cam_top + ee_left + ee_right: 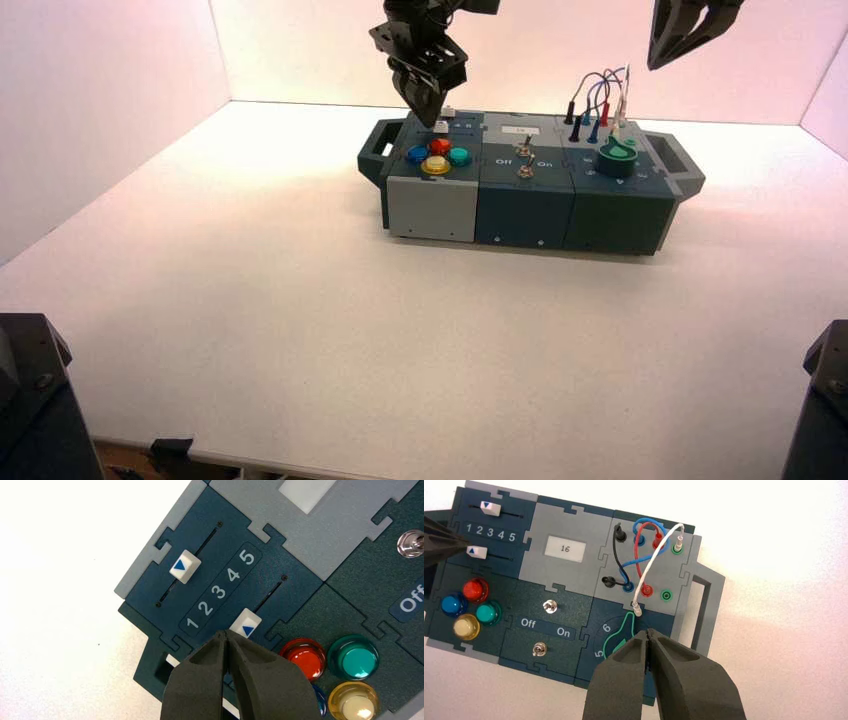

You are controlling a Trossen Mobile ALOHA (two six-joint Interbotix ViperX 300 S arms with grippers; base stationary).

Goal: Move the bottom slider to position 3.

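Note:
The bottom slider's white cap [245,624] with a blue arrow sits toward the low end of the printed scale 1 to 5, on the dark blue panel behind the coloured buttons. It also shows in the right wrist view [476,552]. The mark 3 [219,591] lies in the middle of that row, between the two slider tracks. My left gripper [226,632] is shut and empty. Its tips are right beside the cap on the side of the 1 end. In the high view it [437,118] hangs over the box's back left corner. My right gripper [649,632] is shut and empty, held high above the green dial.
The top slider's cap [185,566] sits about level with 3. Red [303,657], teal [356,657] and yellow [354,702] buttons lie close beside the left fingers. Two toggle switches [549,607], a display reading 16 [566,549], looped wires [644,545] and the green dial [617,155] fill the box's rest.

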